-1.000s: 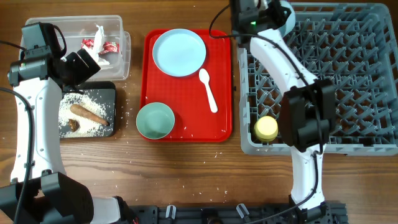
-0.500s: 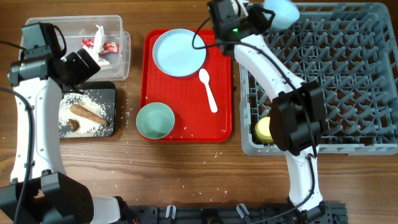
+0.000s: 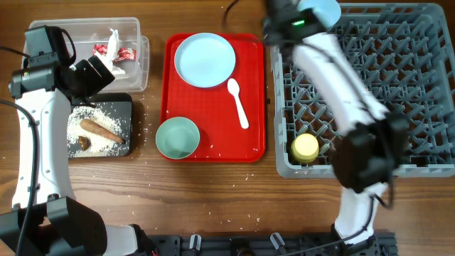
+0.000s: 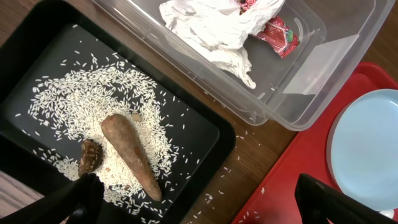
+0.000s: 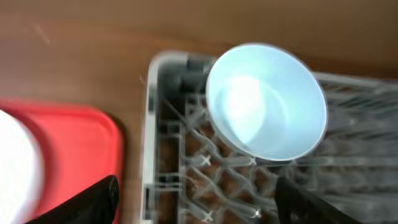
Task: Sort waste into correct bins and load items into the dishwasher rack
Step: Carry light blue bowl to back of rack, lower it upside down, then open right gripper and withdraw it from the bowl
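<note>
**Overhead:** The right arm [image 3: 334,78] shows as a blur above the grey dishwasher rack [image 3: 412,85]. A pale blue bowl [image 3: 320,10] sits at the rack's far corner and a yellow cup [image 3: 306,147] among its pegs. The pale blue plate [image 3: 205,60], white spoon [image 3: 237,102] and mint-green bowl [image 3: 177,137] lie unloaded on the red tray [image 3: 213,153].

**Left wrist:** The left tool [image 4: 198,180] hangs released and empty. Rice [image 4: 81,99], the carrot-shaped stick [image 4: 130,155] and a brown lump [image 4: 90,157] lie in the black tray [image 4: 37,68] below one finger. The clear tub [image 4: 311,56], holding tissue [image 4: 211,28] and wrapper scraps [image 4: 277,31], is ahead. A careless descent could scatter rice onto the worktop [image 4: 249,143].

**Right wrist:** The right tool [image 5: 196,183] is released and empty. The bowl lies just ahead of it, tilted on the pegs near the rack's rim. Propped so loosely, a brush from the arm could tip it out.
</note>
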